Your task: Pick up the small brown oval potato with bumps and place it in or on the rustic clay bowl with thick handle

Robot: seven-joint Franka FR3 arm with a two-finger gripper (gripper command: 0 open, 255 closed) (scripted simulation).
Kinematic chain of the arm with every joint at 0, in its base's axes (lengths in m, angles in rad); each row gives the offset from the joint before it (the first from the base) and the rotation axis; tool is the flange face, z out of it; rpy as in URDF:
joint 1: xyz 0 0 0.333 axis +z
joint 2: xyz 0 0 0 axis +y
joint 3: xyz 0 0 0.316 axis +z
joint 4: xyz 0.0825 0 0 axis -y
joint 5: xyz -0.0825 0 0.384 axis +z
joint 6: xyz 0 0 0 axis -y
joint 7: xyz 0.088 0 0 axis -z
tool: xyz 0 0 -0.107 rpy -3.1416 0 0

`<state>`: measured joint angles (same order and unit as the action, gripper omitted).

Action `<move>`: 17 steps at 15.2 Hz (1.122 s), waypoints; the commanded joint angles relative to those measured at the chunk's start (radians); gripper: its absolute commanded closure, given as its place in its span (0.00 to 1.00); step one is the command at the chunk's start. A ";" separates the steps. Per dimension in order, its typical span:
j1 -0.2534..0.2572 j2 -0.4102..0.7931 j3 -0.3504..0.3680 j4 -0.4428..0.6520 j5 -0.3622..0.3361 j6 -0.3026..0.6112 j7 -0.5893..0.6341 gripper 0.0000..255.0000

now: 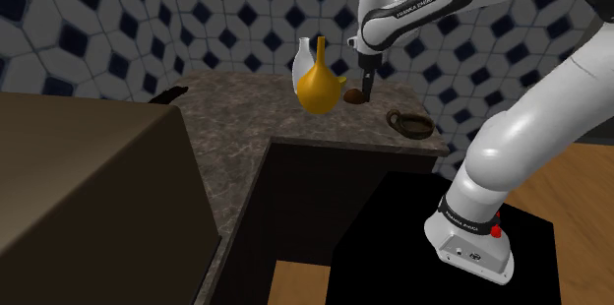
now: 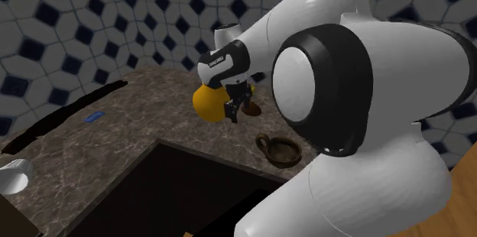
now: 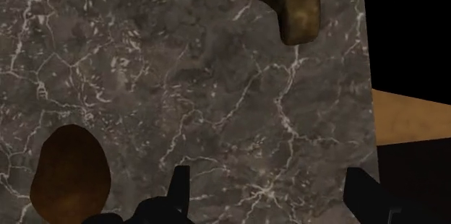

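My black two-finger gripper point(image 3: 271, 199) is spread open over the dark veined marble countertop point(image 3: 181, 78), with nothing between the fingers but stone. The small brown oval potato point(image 3: 70, 174) lies on the counter just outside one finger, not between them. In the shoulder view it's in the upper middle of the frame, sitting between the gripper and a yellow gourd-shaped vase point(image 1: 318, 85). The brown clay bowl with thick handle point(image 1: 409, 123) sits on the counter to the lower right of that.

A small brown oval potato point(image 3: 70, 172) is seen lying on the dark marbled countertop point(image 3: 181, 78), back from its front edge. A brown bowl point(image 1: 410, 123) with 1 thick handle is set upright nearer that edge, apart.
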<state>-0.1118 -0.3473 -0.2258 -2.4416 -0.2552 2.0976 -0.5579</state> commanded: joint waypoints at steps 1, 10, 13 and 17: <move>-0.006 0.067 -0.024 0.031 -0.012 0.060 -0.041 0.00; -0.031 0.378 -0.097 0.226 0.022 0.277 -0.234 0.00; -0.049 0.485 -0.104 0.313 0.058 0.328 -0.304 0.00; -0.059 0.528 -0.102 0.320 0.072 0.368 -0.319 0.00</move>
<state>-0.1679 0.1656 -0.3282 -2.1251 -0.1884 2.4526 -0.8714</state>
